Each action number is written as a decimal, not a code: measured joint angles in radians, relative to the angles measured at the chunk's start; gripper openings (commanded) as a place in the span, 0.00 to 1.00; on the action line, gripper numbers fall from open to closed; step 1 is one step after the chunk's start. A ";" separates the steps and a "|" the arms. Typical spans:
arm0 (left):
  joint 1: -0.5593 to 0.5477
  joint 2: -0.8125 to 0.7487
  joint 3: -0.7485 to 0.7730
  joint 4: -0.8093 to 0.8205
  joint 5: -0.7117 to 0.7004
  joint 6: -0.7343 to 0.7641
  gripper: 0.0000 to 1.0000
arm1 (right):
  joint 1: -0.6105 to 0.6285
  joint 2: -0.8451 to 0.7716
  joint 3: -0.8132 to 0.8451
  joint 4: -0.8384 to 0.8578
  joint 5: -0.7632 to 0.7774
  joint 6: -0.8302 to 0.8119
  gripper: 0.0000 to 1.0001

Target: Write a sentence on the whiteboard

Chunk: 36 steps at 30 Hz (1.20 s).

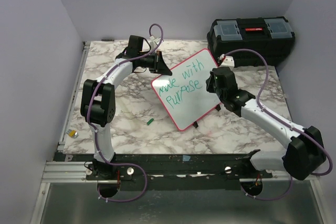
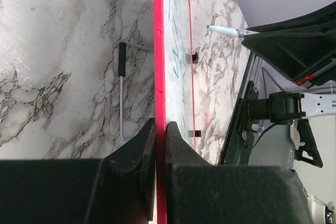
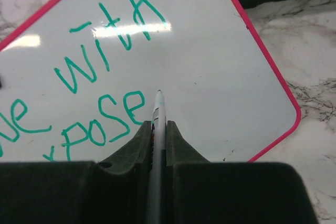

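Observation:
The whiteboard (image 1: 185, 88) has a pink-red frame and stands tilted on the marble table, with green writing reading "with" and "purpose" on its face. My left gripper (image 2: 160, 129) is shut on the board's pink edge (image 2: 158, 66), at its upper left corner in the top view. My right gripper (image 3: 159, 127) is shut on a white marker (image 3: 158, 109). The marker's tip sits just right of the last green "e" (image 3: 135, 103), close over the white surface (image 3: 210, 66). In the top view the right gripper (image 1: 215, 83) is at the board's right side.
A black toolbox (image 1: 251, 40) stands at the back right. A small green marker cap (image 1: 150, 121) lies on the table (image 1: 126, 114) left of the board. A small yellow object (image 1: 74, 134) sits at the table's left edge. The board's metal stand leg (image 2: 122, 93) shows behind it.

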State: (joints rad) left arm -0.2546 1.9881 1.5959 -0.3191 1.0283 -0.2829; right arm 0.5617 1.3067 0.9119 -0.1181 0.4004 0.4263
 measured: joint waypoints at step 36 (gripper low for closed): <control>0.000 0.000 -0.009 0.019 0.002 -0.010 0.00 | 0.000 -0.203 -0.156 -0.010 -0.327 0.000 0.01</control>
State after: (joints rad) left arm -0.2543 1.9877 1.5871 -0.3004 1.0298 -0.2928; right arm 0.5617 1.1034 0.7555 -0.1284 0.0738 0.4267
